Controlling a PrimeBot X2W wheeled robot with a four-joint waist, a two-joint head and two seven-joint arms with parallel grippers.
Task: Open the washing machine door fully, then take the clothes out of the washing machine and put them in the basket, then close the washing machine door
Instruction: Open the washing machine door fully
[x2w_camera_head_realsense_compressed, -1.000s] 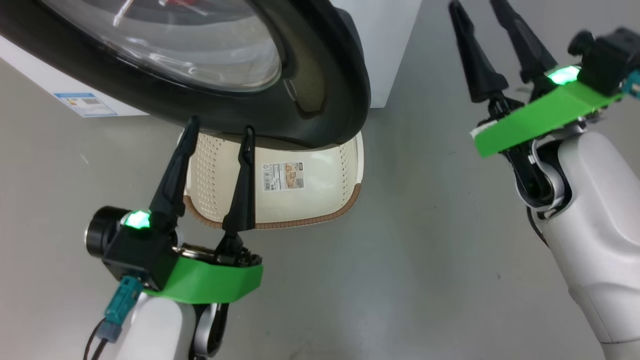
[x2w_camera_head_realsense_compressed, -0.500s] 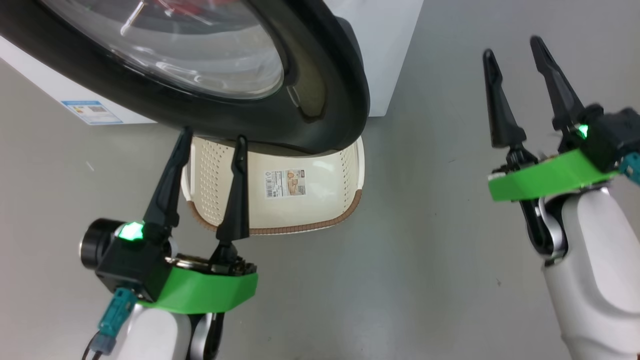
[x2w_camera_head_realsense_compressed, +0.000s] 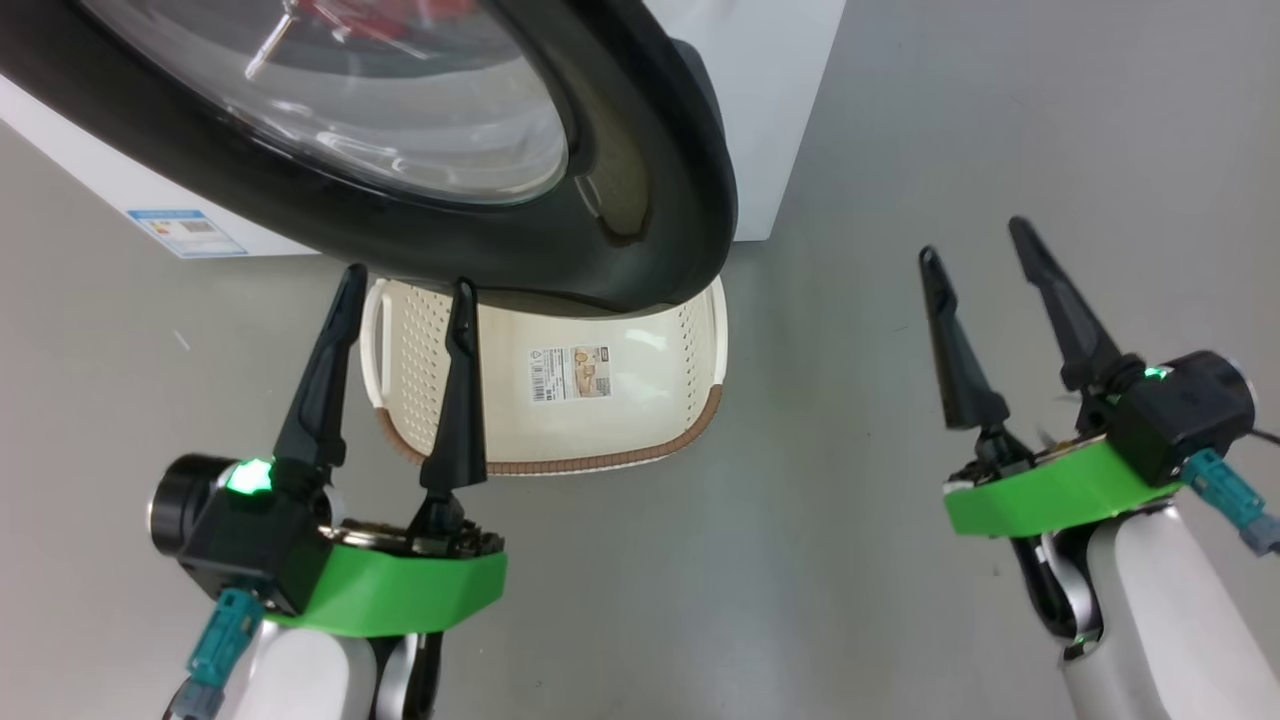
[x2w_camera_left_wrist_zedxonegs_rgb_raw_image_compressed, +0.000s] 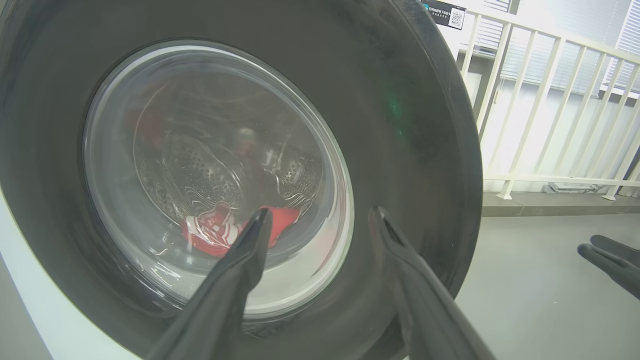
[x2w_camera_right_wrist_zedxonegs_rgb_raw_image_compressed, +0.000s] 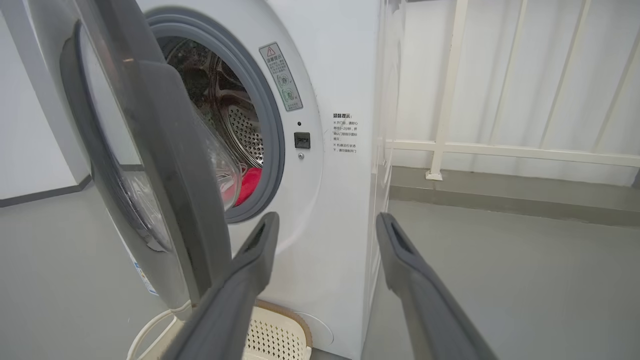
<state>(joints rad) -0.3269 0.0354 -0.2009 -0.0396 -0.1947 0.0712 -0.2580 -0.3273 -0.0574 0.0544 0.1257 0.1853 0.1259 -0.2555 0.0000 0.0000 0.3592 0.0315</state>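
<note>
The washing machine door (x2w_camera_head_realsense_compressed: 650, 200) stands partly open, its black rim and glass bowl hanging over the cream basket (x2w_camera_head_realsense_compressed: 600, 462) on the floor. My left gripper (x2w_camera_head_realsense_compressed: 408, 280) is open just in front of the door's lower rim, above the basket's left side, holding nothing. Through the door glass (x2w_camera_left_wrist_zedxonegs_rgb_raw_image_compressed: 215, 165) the red clothes (x2w_camera_left_wrist_zedxonegs_rgb_raw_image_compressed: 212, 235) lie in the steel drum. My right gripper (x2w_camera_head_realsense_compressed: 973, 238) is open and empty over bare floor, right of the door. It faces the white washing machine (x2w_camera_right_wrist_zedxonegs_rgb_raw_image_compressed: 340, 200), whose gasket (x2w_camera_right_wrist_zedxonegs_rgb_raw_image_compressed: 274, 150) frames the red clothes (x2w_camera_right_wrist_zedxonegs_rgb_raw_image_compressed: 250, 185).
A white railing (x2w_camera_right_wrist_zedxonegs_rgb_raw_image_compressed: 450, 100) on a low kerb runs right of the machine. Grey floor (x2w_camera_head_realsense_compressed: 820, 560) spreads between and around both arms. A blue label sticker (x2w_camera_head_realsense_compressed: 187, 232) marks the machine's lower left. My right gripper's fingers (x2w_camera_left_wrist_zedxonegs_rgb_raw_image_compressed: 610, 260) show at the left wrist view's right edge.
My right gripper has dropped from the head view's top right to mid right, still open. The left gripper has slipped slightly down and left. The door and basket have barely shifted.
</note>
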